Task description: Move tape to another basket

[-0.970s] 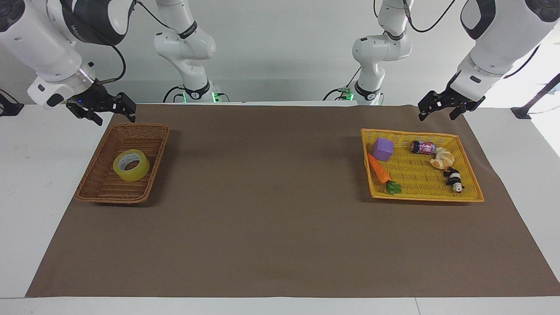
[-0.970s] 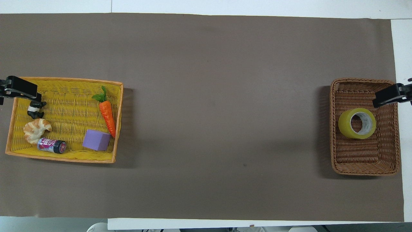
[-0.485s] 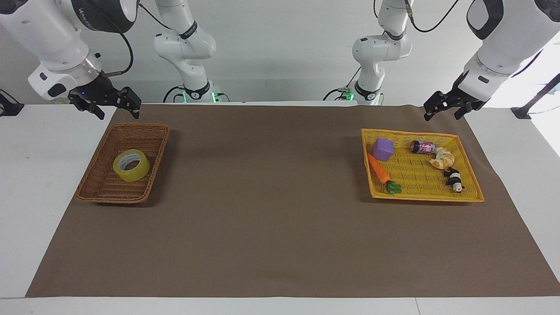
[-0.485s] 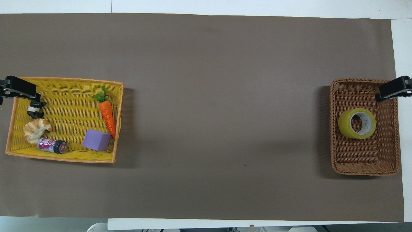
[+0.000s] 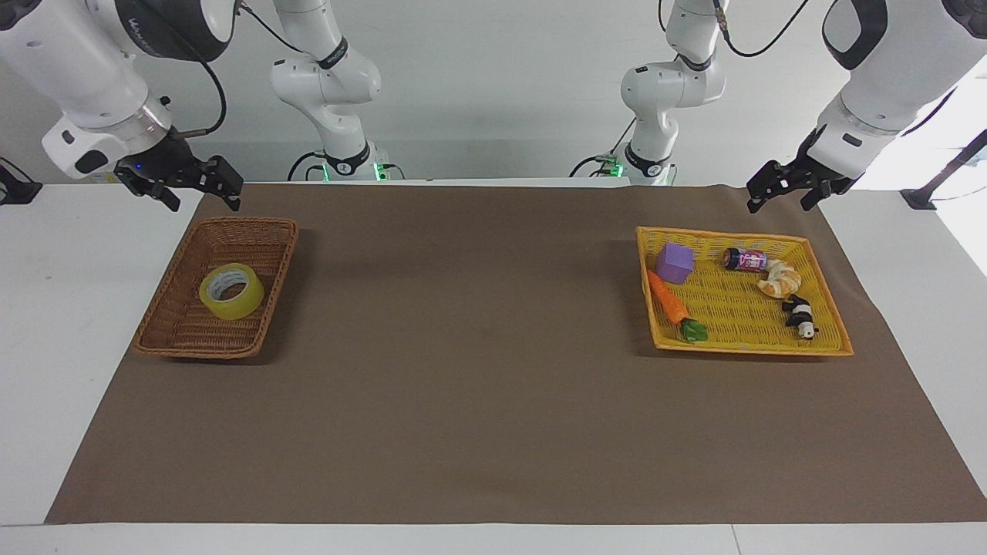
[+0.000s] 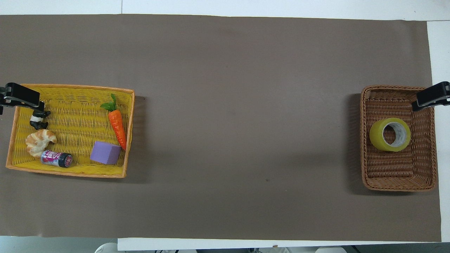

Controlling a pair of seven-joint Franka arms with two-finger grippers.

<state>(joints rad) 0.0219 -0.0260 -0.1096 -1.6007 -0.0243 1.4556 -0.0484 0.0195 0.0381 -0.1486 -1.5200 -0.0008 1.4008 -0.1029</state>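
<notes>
The tape [image 5: 231, 290], a yellow roll with a whitish core, lies in the brown wicker basket [image 5: 247, 223] at the right arm's end of the table. It also shows in the overhead view [image 6: 390, 134], in the middle of the wicker basket [image 6: 397, 184]. My right gripper [image 5: 202, 202] is open and empty. It hangs in the air over the wicker basket's edge, apart from the tape. My left gripper [image 5: 779, 204] is open and empty. It hangs over the outer edge of the yellow mesh basket [image 5: 748, 348].
The yellow mesh basket [image 6: 70, 173] at the left arm's end holds a purple block [image 6: 104, 153], a carrot [image 6: 117, 128], a croissant toy [image 6: 38, 140], a small can [image 6: 56, 158] and a black-and-white figure [image 6: 37, 119]. A brown mat [image 6: 225, 105] covers the table.
My right gripper has drawn back a little from the tape toward the wicker basket's edge. My left gripper has shifted slightly sideways. The tape has not moved.
</notes>
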